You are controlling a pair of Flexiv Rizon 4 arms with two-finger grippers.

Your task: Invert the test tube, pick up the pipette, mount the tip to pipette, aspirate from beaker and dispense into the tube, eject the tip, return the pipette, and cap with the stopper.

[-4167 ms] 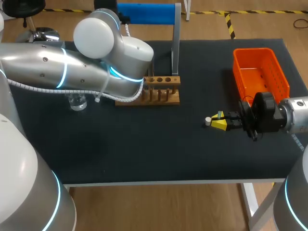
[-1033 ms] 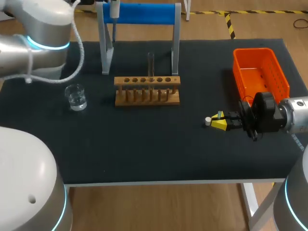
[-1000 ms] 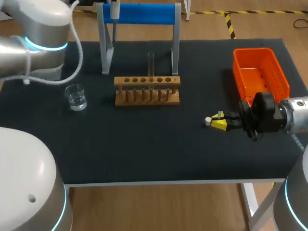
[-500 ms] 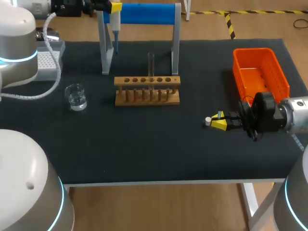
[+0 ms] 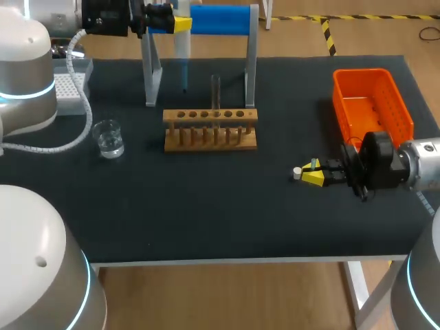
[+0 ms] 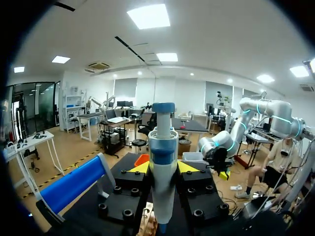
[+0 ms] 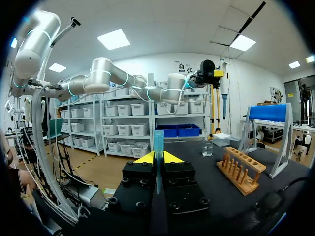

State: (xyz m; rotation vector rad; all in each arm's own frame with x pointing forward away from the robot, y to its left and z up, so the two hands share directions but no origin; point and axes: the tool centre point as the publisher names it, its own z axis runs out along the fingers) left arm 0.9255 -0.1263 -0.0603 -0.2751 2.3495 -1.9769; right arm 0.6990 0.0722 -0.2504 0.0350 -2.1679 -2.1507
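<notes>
A: What has been altered?
B: The pipette, clamped by the left gripper, has been lifted off the stand at the worktop's far edge, so tip-mounting is due. The right gripper is closed, seemingly on a pipette tip.

Open counter runs along the near side, from the beaker at left to my right fingers gripping a pipette tip. Farther back, the wooden rack, its upright test tube, the stand and the pipette clamped in my left fingers crowd the middle. The orange bin blocks the far right and the tip box the far left.
</notes>
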